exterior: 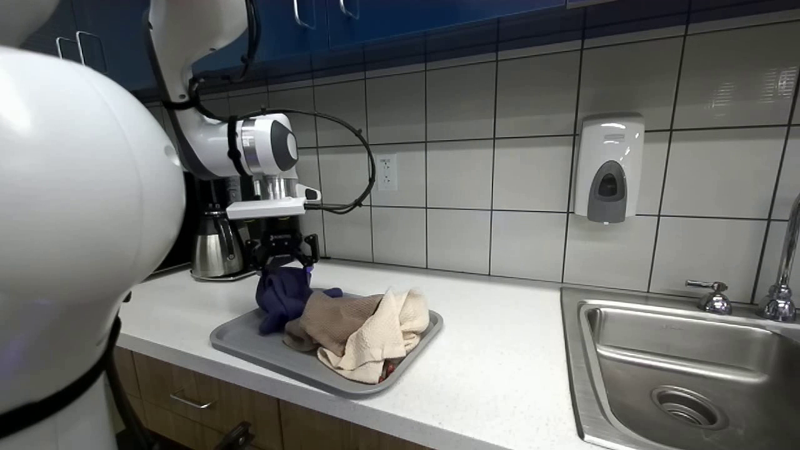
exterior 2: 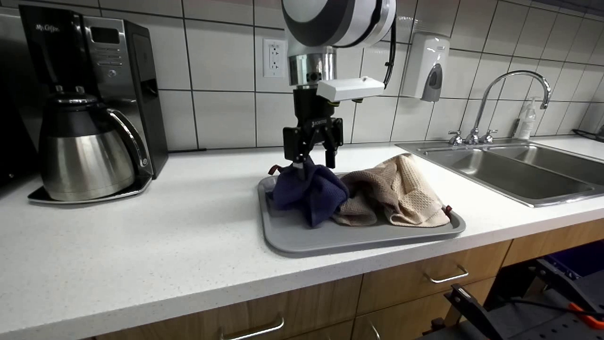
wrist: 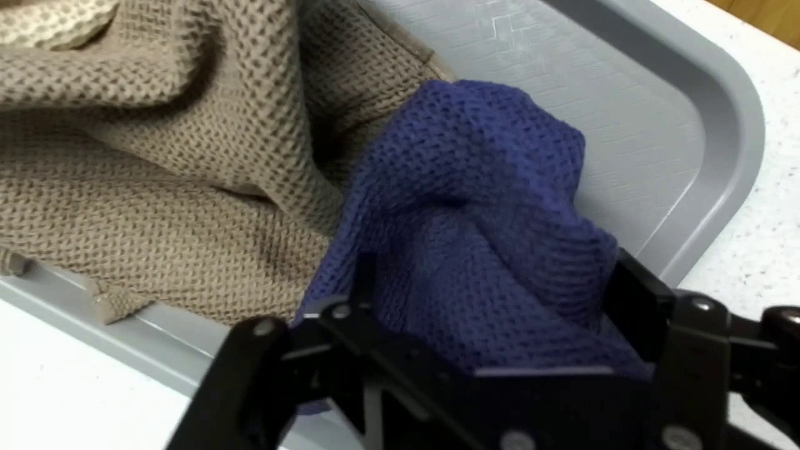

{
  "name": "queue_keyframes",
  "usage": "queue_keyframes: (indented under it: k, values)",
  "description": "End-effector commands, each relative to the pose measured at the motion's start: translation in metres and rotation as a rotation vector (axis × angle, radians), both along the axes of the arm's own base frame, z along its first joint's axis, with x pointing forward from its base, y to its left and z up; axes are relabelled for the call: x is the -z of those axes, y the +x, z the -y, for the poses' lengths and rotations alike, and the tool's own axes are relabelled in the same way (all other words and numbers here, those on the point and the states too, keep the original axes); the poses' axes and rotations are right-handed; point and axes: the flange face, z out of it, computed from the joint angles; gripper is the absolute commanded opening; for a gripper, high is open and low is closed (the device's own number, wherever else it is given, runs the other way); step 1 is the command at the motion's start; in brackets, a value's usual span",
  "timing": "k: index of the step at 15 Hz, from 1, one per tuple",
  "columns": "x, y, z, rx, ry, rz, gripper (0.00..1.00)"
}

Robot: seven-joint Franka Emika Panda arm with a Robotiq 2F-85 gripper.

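1. Because the gripper [exterior 2: 315, 170] has its jaws apart, with the navy cloth [exterior 2: 309, 193] bunched between and below them on the left of the gray tray [exterior 2: 302, 240], the step seems to be freeing or taking hold of that fabric.
2. Good work here calls for a straight vertical move with both fingers wide, so neither snags a fold or drags the brown cloth [exterior 2: 356, 210] touching it.
3. Counted left to right: one coffee maker [exterior 2: 134, 71] with one carafe [exterior 2: 87, 163]; one navy cloth, one brown cloth and one cream cloth [exterior 2: 417, 200] on one gray tray; one soap dispenser [exterior 2: 426, 66]; one sink [exterior: 577, 350].
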Motion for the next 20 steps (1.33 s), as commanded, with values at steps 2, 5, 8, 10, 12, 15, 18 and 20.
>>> queue_keyframes:
  k: [2,5,8,10,12,15,18,20]
  values:
    - [-0.027,-0.018,0.021,0.049,-0.024,0.032,1.0]
    - [-0.033,-0.024,0.04,0.108,-0.029,0.038,1.0]
    - [-0.035,-0.031,0.062,0.184,-0.036,0.043,1.0]
    - [-0.037,-0.034,0.074,0.227,-0.042,0.044,1.0]
    - [-0.04,-0.037,0.086,0.261,-0.044,0.051,1.0]
    - [-0.047,-0.041,0.106,0.328,-0.053,0.072,1.0]
    - [-0.055,-0.045,0.125,0.393,-0.076,0.096,1.0]
    - [-0.059,-0.049,0.136,0.432,-0.089,0.111,1.0]
